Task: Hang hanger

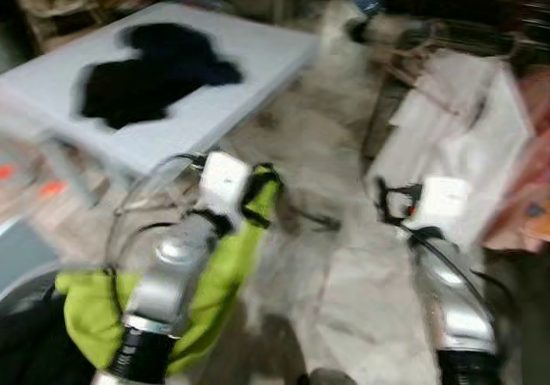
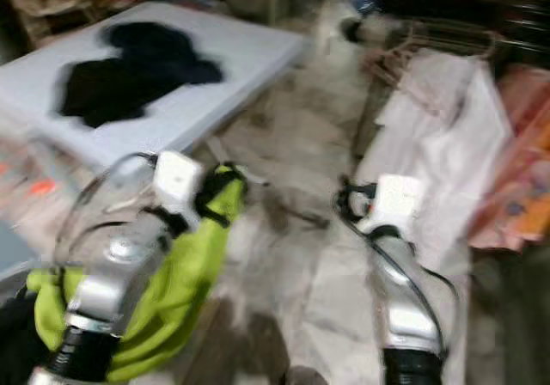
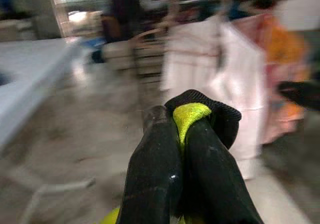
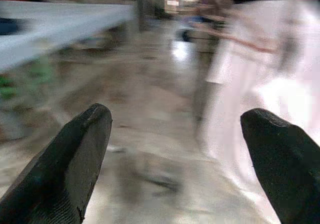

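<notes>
From my head, blurred: my left gripper [image 1: 258, 192] pinches a lime-green garment [image 1: 219, 273] that drapes back under my arm; a white bench [image 1: 249, 58] with a dark cloth [image 1: 146, 76] stands to my left; white clothes [image 1: 455, 136] hang to my right, seemingly on pink hangers [image 2: 412, 45]; my right gripper [image 1: 391, 200] hovers over the floor [image 1: 326, 144]. Left wrist: my fingers [image 3: 155, 169] are closed on the green fabric's black-edged fold. Right wrist: my fingers [image 4: 75, 154] are spread wide, empty.
</notes>
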Robot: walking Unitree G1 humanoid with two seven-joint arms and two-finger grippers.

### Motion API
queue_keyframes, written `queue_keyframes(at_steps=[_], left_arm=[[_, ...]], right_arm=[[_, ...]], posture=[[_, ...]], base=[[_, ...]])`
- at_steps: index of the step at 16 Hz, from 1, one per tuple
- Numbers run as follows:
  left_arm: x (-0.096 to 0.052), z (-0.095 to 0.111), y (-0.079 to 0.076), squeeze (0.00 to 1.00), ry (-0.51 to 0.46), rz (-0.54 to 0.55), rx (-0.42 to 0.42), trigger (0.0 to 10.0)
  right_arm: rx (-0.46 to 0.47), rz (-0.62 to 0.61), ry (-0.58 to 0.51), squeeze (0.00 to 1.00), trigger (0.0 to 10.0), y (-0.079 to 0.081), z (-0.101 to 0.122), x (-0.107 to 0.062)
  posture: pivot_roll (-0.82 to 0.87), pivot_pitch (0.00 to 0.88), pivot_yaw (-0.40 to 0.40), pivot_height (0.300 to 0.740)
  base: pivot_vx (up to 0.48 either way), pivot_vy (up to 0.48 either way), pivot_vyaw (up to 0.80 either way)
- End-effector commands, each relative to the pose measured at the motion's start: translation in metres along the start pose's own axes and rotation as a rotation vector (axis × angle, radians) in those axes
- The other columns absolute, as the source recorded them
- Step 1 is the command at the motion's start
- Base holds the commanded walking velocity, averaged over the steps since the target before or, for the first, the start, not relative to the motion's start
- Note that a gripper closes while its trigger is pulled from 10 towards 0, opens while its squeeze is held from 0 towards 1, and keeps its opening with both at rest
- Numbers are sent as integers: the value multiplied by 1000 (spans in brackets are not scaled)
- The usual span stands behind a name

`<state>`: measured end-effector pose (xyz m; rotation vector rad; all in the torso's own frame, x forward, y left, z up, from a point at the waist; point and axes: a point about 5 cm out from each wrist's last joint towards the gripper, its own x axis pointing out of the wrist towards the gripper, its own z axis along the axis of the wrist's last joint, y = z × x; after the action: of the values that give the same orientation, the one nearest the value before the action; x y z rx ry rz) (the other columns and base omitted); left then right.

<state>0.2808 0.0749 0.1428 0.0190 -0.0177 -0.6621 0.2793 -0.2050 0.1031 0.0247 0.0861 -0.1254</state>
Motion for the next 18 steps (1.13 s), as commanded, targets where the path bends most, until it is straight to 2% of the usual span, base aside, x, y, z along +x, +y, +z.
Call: queue_keyframes(at_steps=[1,8,18], left_arm=[[-5,5,8,0,-14,19,29,10000],[-6,2,9,0,-4,19,26,10000],[-5,-2,9,0,17,20,46,10000]], right_arm=[[13,34,-19,0,10000,12,4,3],[-2,31,-22,0,10000,10,4,4],[-27,40,-30,0,10000,9,5,5]], posture=[[-22,0,41,740],[-21,0,41,740],[-22,0,33,740]], base=[[386,0,-800],[393,0,-750],[395,272,0]])
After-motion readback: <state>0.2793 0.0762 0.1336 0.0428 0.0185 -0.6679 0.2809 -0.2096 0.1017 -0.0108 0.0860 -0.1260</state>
